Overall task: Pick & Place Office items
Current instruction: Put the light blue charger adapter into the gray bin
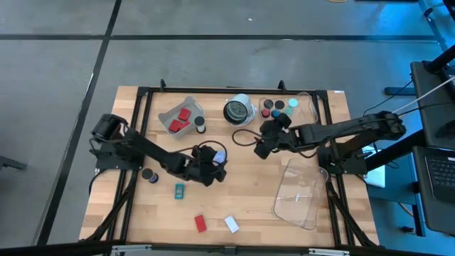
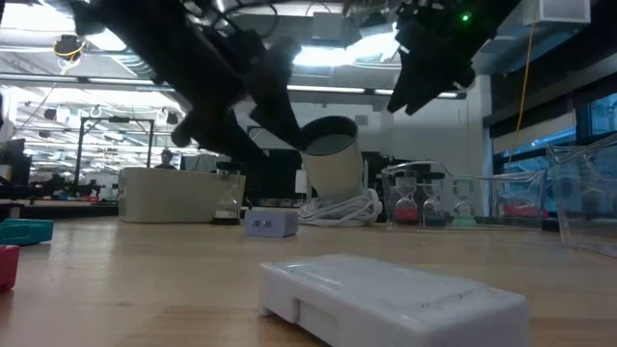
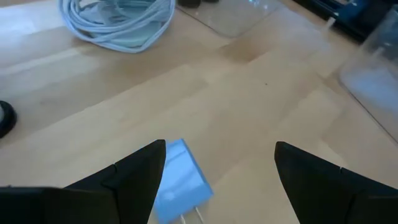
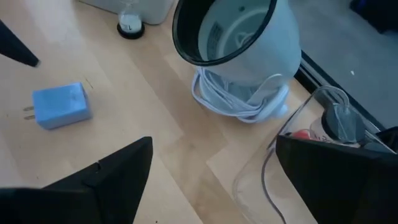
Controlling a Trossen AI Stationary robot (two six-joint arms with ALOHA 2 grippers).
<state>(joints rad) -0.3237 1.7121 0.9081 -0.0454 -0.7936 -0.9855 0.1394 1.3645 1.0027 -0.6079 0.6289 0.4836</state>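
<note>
A pale-blue block (image 3: 180, 180) with two metal prongs lies flat on the wooden table near its middle. My left gripper (image 3: 221, 149) hangs open just above it, slanting down, and the block (image 1: 221, 155) shows close beside one finger (image 3: 146, 168). In the low view the fingers are clear above the block (image 2: 270, 224). My right gripper (image 4: 214, 146) is open and holds nothing. It is raised over the table's far middle (image 1: 263, 146), near the white-and-black round object (image 1: 239, 110). A dark-capped sand timer, a teal block (image 1: 180, 190), a red block (image 1: 200, 223) and a white block (image 1: 232, 225) lie loose on the table.
A grey tray (image 1: 169, 114) at the back left holds red blocks, with a dark-capped sand timer beside it. A clear tray (image 1: 302, 107) at the back right holds several sand timers. A large clear tray (image 1: 298, 195) lies at the right front. A pale cable (image 4: 239, 102) is coiled at the round object.
</note>
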